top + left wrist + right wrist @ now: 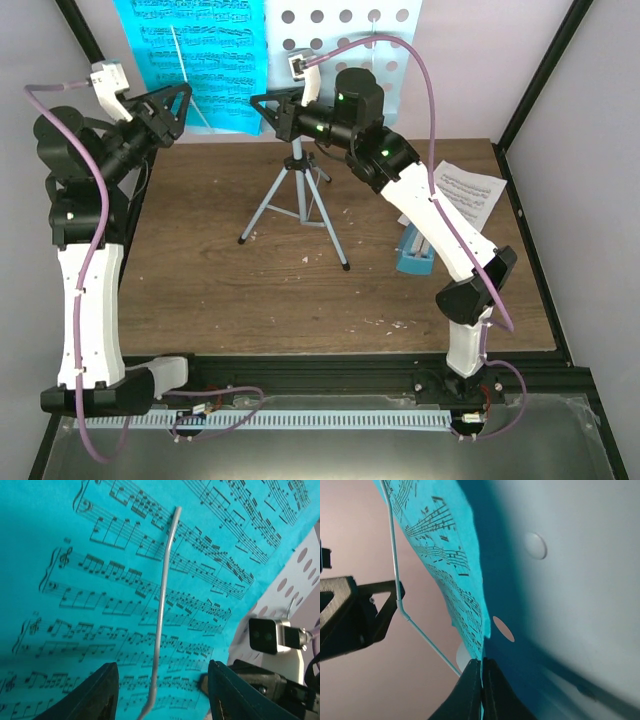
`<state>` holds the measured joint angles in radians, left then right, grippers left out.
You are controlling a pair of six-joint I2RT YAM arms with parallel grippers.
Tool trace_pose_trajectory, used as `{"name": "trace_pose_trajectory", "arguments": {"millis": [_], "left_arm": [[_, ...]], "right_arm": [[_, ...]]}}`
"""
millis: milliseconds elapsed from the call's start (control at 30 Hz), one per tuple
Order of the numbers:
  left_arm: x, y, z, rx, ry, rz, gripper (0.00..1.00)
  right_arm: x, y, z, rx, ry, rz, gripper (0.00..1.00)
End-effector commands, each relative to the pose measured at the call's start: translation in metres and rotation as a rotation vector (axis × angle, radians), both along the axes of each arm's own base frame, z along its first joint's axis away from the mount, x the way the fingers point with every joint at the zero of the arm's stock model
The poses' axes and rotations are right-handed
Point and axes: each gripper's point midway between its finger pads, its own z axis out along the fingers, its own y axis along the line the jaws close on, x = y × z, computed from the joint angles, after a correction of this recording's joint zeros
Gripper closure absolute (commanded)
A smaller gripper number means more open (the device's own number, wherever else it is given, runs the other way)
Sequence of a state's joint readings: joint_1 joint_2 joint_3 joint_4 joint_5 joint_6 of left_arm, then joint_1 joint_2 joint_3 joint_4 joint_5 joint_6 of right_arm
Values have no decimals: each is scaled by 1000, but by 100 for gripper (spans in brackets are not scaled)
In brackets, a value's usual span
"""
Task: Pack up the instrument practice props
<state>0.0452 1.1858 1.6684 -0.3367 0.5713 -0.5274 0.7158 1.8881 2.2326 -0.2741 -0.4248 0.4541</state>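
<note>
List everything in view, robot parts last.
cyan music sheet: one, cyan, on the stand's desk, left side
music stand: one, pale blue, perforated desk on a tripod, rear centre of table
wire page holder: one, pale grey, across the cyan sheet
white music sheet: one, white, flat on the table, right side
metronome: one, teal-blue, right of the tripod, partly hidden
table: one, brown wood
left hand: open, fingers either side of the wire
right hand: shut on the cyan sheet's edge
</note>
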Motion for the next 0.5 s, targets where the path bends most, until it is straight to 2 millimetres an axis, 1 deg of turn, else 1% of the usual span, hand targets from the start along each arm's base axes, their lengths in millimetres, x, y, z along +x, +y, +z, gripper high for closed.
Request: {"name": "trace_pose_trajectory", "arguments": {"millis": [0,200,367,467], "left_arm": [[1,-3,21,-1,-54,-20,50],[13,-2,25,-3,-53,-19,58],[18,-7,31,-9,-72,-57,71],[21,-9,30,-8,-72,-68,75]], "right_arm": [[0,-1,15,22,-39,-14,99],[-1,0,14,17,-47,-12,99],[0,0,12,12,-48,-14,99],[1,1,12,13,-48,-15,99]]}}
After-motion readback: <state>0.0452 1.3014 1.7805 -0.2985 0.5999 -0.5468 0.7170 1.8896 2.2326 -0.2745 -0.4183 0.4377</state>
